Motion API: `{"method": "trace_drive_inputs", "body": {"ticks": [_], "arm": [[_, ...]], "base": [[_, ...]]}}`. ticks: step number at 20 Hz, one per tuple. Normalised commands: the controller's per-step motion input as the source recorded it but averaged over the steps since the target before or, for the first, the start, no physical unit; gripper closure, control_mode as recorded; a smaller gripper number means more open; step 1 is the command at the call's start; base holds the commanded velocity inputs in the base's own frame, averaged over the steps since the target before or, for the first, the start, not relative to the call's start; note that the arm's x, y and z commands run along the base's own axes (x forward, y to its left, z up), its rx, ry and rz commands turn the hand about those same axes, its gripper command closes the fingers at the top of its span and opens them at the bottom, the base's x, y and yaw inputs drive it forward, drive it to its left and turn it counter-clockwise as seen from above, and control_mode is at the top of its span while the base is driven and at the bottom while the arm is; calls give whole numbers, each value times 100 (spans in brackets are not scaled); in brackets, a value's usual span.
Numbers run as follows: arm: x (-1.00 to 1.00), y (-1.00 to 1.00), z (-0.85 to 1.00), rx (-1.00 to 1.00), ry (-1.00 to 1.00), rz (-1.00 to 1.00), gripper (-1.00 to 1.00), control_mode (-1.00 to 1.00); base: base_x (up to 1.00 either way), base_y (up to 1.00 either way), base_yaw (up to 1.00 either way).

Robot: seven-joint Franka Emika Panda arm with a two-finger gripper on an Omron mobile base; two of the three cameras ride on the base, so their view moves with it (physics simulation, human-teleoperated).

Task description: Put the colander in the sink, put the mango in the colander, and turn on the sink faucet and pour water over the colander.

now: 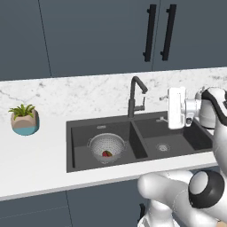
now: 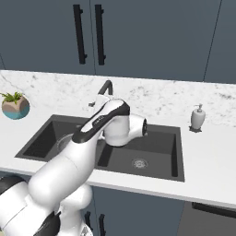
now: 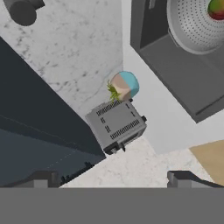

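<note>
The silver colander (image 1: 106, 145) sits in the left basin of the dark double sink (image 1: 146, 153), and the reddish mango (image 1: 107, 154) lies inside it. Between the basins at the back stands the sink faucet (image 1: 135, 95). My gripper (image 1: 162, 107) hangs open and empty over the right basin, right of the faucet and clear of it, pointing left. In the hand view the colander (image 3: 192, 28) with the mango (image 3: 217, 8) is at the top right, the faucet (image 3: 22, 11) at the top left, and the fingertips (image 3: 41, 179) stand wide apart. From the right base, my arm hides most of the left basin; the faucet (image 2: 107, 87) rises behind it.
A potted plant (image 1: 25, 119) stands on the white counter left of the sink. A grey toaster (image 3: 116, 124) sits beyond the plant (image 3: 124, 85). The white soap dispenser (image 2: 198, 117) is right of the sink. Dark cabinets (image 1: 157, 31) hang above the marble backsplash.
</note>
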Motion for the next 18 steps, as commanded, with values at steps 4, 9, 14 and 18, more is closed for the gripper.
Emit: {"method": "trace_drive_inputs", "body": {"ticks": [4,9,14,18], "arm": [[27,8,-2,1,0,0,-100,-100],[22,-1,-2,0,0,0,-100,-100],[23,0,-1,0,0,0,-100,-100],[22,4,-5,-1,0,0,-100,-100]], "base": [[0,0,0],[0,0,0],[0,0,0],[0,0,0]]}}
